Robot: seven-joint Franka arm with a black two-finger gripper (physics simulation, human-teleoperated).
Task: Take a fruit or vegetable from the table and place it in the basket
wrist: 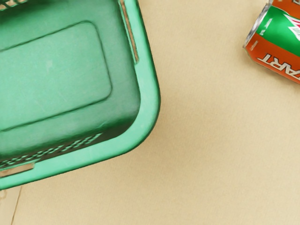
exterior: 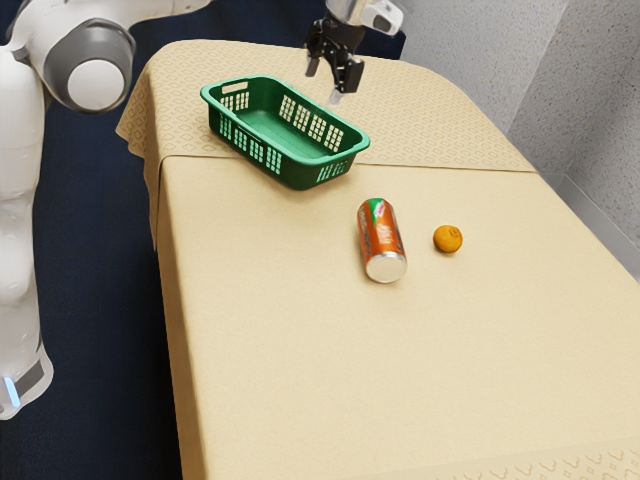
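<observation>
And here's the orange (exterior: 448, 239), sitting on the table (exterior: 480, 340) well apart from the gripper (exterior: 324, 84), lower than it and out toward the exterior view's lower right — a round little thing, no clear long axis to read, and which way its stem end points I cannot tell. The can (exterior: 382, 242) is on its side nearer the gripper, silver end toward the exterior camera, its other end toward the basket's side of the table, with a gap between can and orange. Bare cloth all around the fruit, plenty on the side away from the can, and the table's long edge runs past it on the exterior view's right. Closer in to the gripper, the green basket (exterior: 287, 172) stands upright, long axis slanting from the exterior view's upper left to lower right; the wrist view catches its rounded rim corner and open floor, the can apart from it. Up top, the hand hangs above table height near the basket, gripper pointing down, its two fingers spread — nothing pinched between them
</observation>
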